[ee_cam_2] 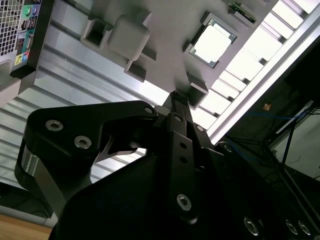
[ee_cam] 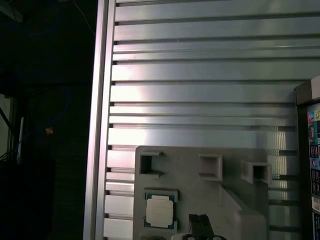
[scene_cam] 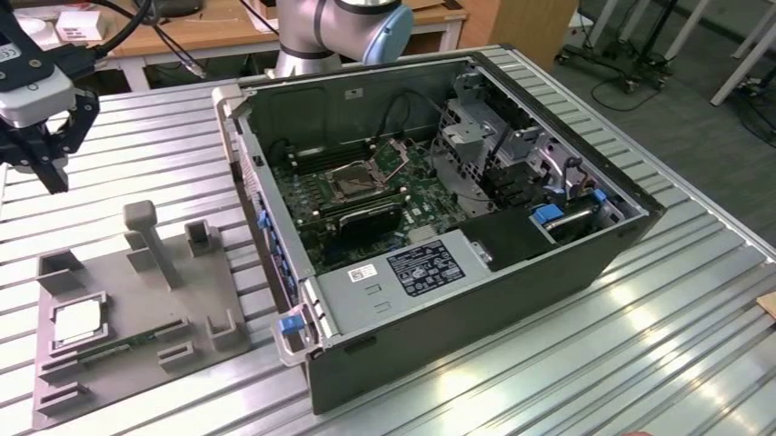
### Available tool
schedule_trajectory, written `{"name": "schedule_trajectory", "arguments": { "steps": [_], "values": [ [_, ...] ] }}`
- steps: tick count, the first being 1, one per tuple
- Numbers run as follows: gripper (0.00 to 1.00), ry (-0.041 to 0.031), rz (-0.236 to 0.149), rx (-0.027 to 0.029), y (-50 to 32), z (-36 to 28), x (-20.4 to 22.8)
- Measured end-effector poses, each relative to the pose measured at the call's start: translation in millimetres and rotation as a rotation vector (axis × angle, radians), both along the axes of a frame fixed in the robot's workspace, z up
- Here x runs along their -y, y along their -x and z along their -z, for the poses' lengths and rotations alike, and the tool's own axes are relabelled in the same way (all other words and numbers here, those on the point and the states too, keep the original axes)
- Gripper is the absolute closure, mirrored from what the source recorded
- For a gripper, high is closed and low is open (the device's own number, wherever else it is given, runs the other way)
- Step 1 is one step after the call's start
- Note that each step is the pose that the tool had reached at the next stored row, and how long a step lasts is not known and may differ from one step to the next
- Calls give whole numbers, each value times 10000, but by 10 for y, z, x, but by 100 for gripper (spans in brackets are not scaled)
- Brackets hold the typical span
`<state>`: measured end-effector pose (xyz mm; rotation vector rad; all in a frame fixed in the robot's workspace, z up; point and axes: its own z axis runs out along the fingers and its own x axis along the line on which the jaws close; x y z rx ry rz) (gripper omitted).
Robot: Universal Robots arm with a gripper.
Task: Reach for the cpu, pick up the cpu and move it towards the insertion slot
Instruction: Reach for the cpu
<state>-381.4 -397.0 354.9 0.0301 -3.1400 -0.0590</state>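
Note:
The cpu (scene_cam: 75, 322) is a pale silvery square chip lying flat in a recess of the grey fixture plate (scene_cam: 145, 304) at the exterior view's left. It also shows in both wrist views, cpu (ee_cam_2: 215, 42) and cpu (ee_cam: 160, 211). My gripper (scene_cam: 54, 182) hangs above the table, well behind the fixture and apart from the chip. Its black fingers are shut together with nothing between them, as seen at the gripper (ee_cam_2: 178, 102) and gripper (ee_cam: 201, 226). The insertion slot (scene_cam: 358, 179) is a shiny-framed square socket on the motherboard inside the open computer case.
The open computer case (scene_cam: 485, 300) fills the middle of the ribbed metal table (scene_cam: 145, 154). A green memory stick (scene_cam: 115, 345) lies on the fixture beside the chip. Upright grey posts (scene_cam: 145, 241) stand on the fixture. The arm's base (scene_cam: 333, 32) rises behind the case.

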Motion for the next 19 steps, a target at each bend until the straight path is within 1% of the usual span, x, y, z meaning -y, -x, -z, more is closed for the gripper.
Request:
{"name": "schedule_trajectory", "arguments": {
  "steps": [7, 15, 17, 19],
  "values": [
    [89, 0, 0, 1, 1, 8, 34],
    [89, 0, 0, 1, 5, 17, 112],
    [89, -1, 0, 0, 5, 18, 121],
    [89, -1, 2, 1, 5, 18, 122]
  ]
}}
